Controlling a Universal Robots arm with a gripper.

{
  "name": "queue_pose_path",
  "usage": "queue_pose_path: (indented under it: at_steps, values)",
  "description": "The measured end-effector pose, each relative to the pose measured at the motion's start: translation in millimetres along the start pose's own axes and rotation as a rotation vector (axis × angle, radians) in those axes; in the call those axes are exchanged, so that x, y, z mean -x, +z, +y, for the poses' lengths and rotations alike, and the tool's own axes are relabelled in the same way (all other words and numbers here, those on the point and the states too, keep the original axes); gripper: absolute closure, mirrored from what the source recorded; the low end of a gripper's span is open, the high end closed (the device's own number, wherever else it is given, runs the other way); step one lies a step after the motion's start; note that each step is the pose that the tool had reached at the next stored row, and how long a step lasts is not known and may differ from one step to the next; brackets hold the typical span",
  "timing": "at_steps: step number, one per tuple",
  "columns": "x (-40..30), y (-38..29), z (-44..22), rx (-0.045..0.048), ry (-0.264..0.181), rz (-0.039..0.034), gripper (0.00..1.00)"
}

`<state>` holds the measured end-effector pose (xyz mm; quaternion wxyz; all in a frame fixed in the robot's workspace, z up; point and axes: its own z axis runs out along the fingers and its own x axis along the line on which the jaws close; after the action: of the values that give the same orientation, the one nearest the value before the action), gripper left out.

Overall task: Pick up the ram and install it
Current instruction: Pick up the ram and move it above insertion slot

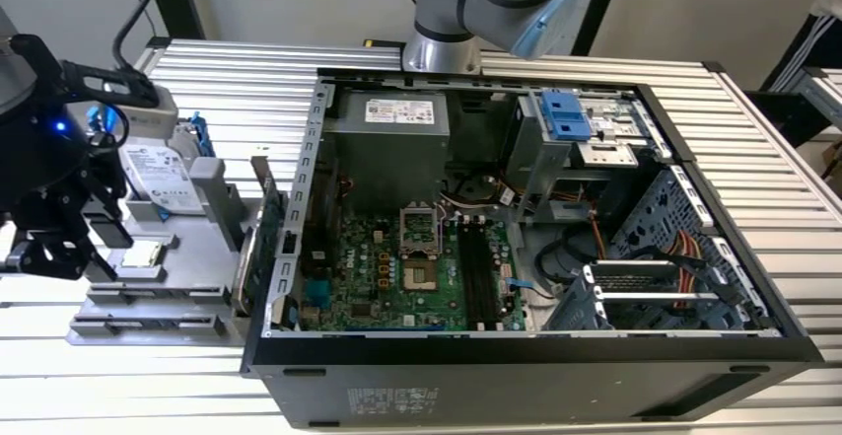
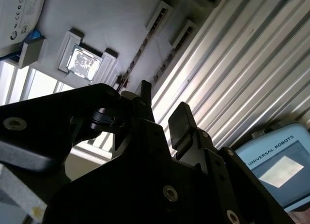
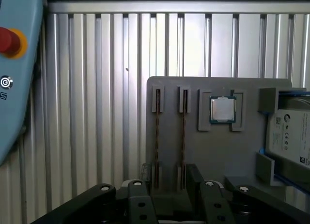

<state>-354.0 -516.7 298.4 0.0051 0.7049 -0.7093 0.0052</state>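
Grey holder [image 1: 177, 292] lies below the gripper [image 1: 46, 255] in the exterior view. In the second wrist view its fingers [image 2: 181, 120] gape wide, empty. In the first wrist view the ram [image 3: 157, 132] stands edge-up in a slot, presumably so fingers can pinch it.

An open computer case [image 1: 526, 381] sits on the slatted table [image 1: 763, 139]; a grey holder [image 1: 197, 257] carrying a hard drive [image 1: 161, 174] stands at the exterior view's left.

Ribbed alu tabletop [image 1: 237, 70], pale wall [image 1: 290, 1] behind, dark post [image 1: 177, 1] at rear.
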Motion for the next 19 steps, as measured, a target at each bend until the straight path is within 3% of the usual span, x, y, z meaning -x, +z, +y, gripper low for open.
queue_pose_path:
  at_steps: [19]
  values:
    - [0.1, 5.9, 0.0, 0.0000, 0.000, 0.0000, 0.00]
